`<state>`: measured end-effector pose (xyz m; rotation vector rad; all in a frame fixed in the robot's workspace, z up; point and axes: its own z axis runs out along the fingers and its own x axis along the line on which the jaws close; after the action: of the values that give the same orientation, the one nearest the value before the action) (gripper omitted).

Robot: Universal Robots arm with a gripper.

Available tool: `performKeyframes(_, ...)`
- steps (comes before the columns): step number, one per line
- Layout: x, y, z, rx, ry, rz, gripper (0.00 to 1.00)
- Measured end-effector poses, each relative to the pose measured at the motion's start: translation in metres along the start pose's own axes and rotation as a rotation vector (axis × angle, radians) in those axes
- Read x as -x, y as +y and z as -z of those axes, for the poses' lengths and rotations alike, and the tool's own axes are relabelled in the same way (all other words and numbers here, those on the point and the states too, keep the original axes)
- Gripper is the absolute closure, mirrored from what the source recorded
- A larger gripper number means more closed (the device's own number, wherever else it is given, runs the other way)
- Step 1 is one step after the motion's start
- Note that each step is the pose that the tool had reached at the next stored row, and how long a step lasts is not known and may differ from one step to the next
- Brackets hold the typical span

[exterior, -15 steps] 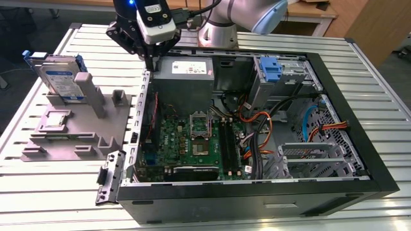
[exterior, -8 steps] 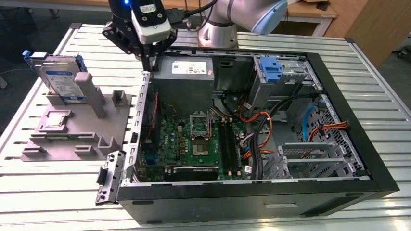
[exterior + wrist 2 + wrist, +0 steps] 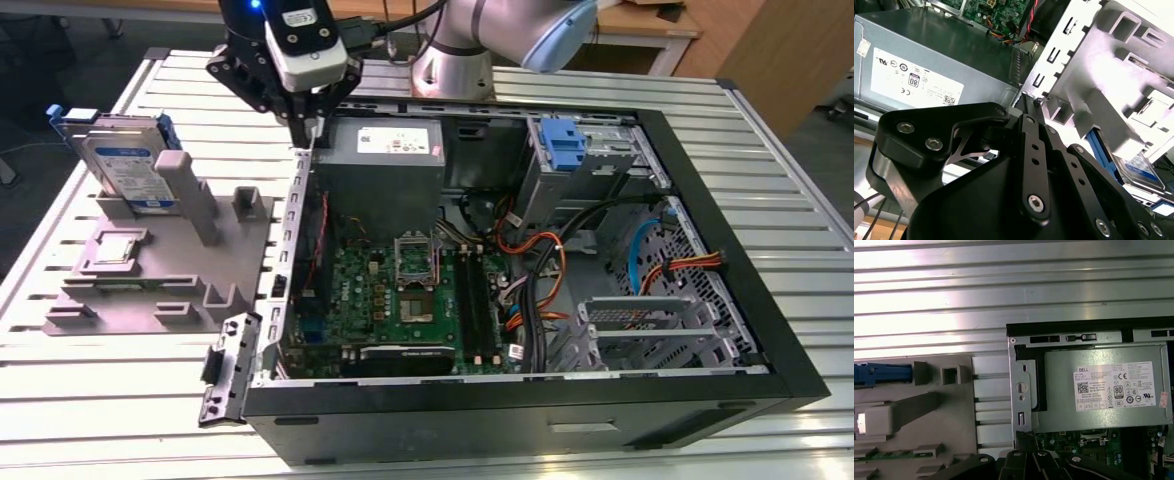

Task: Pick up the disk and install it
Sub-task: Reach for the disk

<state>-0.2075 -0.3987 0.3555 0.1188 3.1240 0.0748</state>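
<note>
In grey rack (image 3: 174,272) by PC case (image 3: 534,415): disk (image 3: 127,160), upright.

In the exterior view the disk (image 3: 124,160) is partly hidden behind a post of the grey fixture (image 3: 174,270). In the second wrist view that fixture covers all but one labelled corner. The arm (image 3: 514,30) is cut off by the exterior view's top edge.

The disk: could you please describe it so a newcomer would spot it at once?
On the exterior view's left of the open black computer case sits a grey plastic fixture. At its far end stands the disk, a silver drive with a white-and-blue label in a blue frame. Unlike the small square silver chip lying flat, it stands on edge.
</note>
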Motion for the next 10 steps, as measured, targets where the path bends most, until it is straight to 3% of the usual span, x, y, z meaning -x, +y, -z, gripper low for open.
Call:
performKeyframes(2,-0.0042,-0.0003,0.0000,0.0000,0.0000,0.000,0.90)
performKeyframes(10,-0.0043,-0.0003,0.0000,0.0000,0.0000,0.000,0.90)
